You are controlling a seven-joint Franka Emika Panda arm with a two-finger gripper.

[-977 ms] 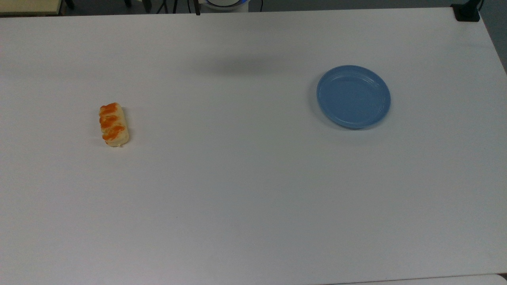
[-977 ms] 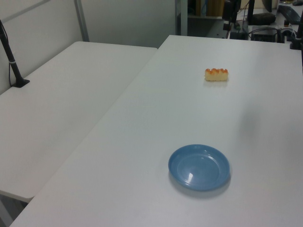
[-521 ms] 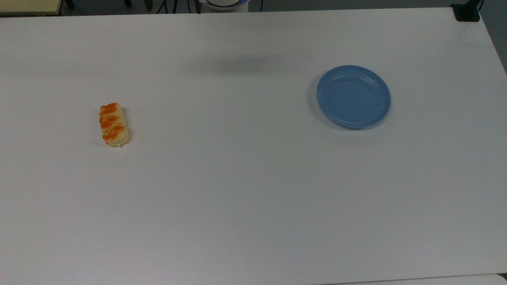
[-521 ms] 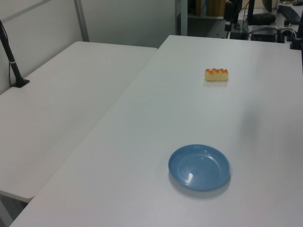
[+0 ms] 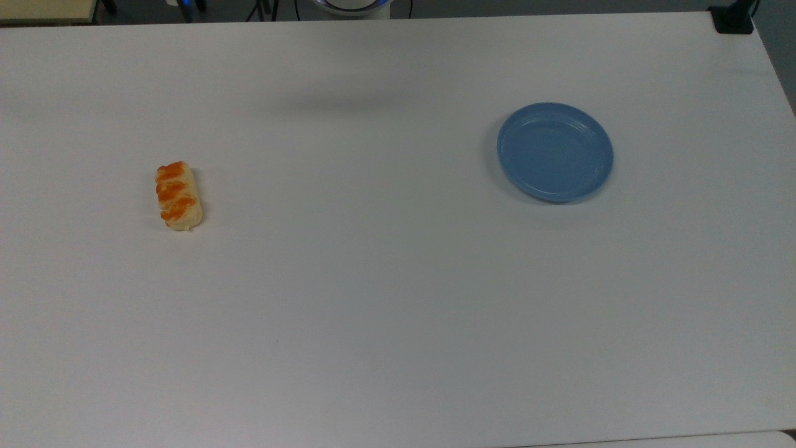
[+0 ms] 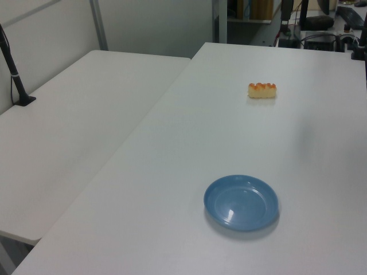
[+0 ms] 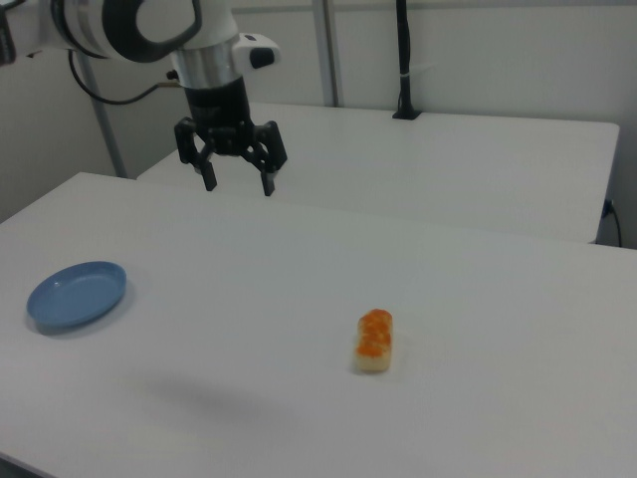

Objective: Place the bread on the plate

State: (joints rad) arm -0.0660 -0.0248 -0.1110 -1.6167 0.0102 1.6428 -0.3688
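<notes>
The bread [image 5: 178, 196], a pale bun with orange-brown glazed bumps, lies on the white table at the top view's left; it also shows in the left view [image 6: 262, 90] and the right view [image 7: 374, 340]. The round blue plate [image 5: 555, 152] sits empty at the top view's right, near the front in the left view [image 6: 241, 202] and at the right view's left [image 7: 78, 294]. My gripper [image 7: 237, 185] hangs open high above the table in the right view, between plate and bread, with nothing between its fingers.
The white table [image 5: 398, 298] carries just the bread and plate. A second white table [image 6: 74, 132] adjoins it at the left view's left. A black post [image 7: 403, 60] stands on the rear table in the right view. A black clamp [image 5: 734, 18] sits at the top view's far right corner.
The arm's faint shadow on the table in the top view has drifted slightly left. Bread and plate have not moved.
</notes>
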